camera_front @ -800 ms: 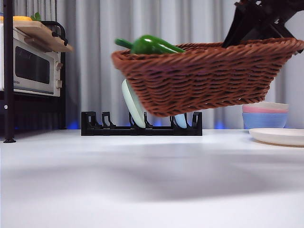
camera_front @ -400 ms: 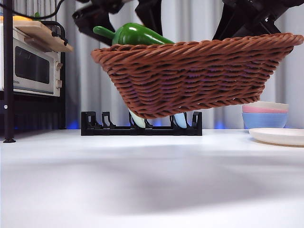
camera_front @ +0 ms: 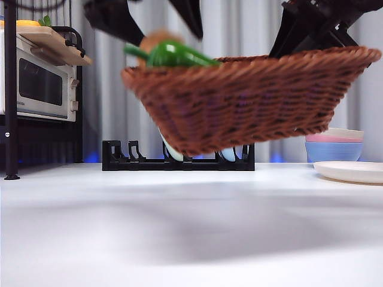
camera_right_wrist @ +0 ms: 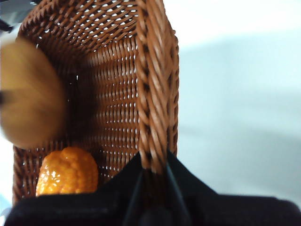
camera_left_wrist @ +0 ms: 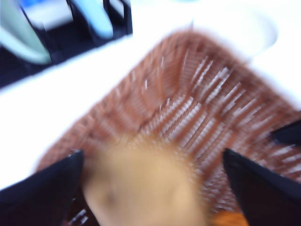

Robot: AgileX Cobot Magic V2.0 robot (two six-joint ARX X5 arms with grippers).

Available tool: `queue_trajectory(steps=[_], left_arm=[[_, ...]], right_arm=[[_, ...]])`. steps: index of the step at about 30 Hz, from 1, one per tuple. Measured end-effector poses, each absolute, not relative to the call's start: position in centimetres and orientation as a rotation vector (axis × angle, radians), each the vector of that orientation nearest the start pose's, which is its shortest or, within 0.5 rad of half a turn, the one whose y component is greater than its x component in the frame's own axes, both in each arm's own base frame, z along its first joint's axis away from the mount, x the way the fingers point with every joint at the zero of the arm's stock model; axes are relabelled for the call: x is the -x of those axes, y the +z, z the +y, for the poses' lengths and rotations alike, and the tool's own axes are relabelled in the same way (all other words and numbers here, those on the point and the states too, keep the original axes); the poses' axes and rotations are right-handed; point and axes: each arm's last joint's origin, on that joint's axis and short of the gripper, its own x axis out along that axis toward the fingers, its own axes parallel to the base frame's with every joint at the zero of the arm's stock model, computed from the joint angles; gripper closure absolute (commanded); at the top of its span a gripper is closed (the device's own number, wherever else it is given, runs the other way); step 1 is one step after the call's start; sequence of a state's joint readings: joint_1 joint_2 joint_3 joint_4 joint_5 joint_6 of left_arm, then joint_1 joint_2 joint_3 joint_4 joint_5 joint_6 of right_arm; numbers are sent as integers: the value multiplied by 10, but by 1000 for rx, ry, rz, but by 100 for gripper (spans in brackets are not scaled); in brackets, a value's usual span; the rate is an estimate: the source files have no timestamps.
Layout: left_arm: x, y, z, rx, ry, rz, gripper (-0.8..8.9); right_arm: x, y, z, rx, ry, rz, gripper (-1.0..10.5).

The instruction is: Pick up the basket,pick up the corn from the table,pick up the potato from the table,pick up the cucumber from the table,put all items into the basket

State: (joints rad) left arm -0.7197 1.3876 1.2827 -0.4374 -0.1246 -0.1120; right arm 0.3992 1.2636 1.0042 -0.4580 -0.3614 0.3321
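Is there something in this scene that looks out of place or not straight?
Yes. The basket hangs tilted in the air above the table, held at its rim by the right gripper. The cucumber pokes over its lower rim. The potato is blurred between the left gripper's open jaws.

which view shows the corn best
The right wrist view: the corn lies sharp on the floor of the basket, kernel rows visible. The left wrist view shows only a blurred orange sliver at its edge. In the front view the basket wall hides it.
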Motion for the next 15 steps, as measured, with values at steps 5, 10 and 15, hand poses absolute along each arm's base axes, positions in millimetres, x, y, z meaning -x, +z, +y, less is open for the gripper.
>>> queue_trajectory(steps=[5,10,15], left_arm=[[-219,368,-187,-84,-561,458,290],[-217,363,-185,-107,-555,508,291],[-199,375,-173,-110,-566,507,291]], right_arm=[[-249,279,116,-297,576,861,963],[-256,274,119,-315,572,857,963],[-272,265,120,-358,550,835,963]])
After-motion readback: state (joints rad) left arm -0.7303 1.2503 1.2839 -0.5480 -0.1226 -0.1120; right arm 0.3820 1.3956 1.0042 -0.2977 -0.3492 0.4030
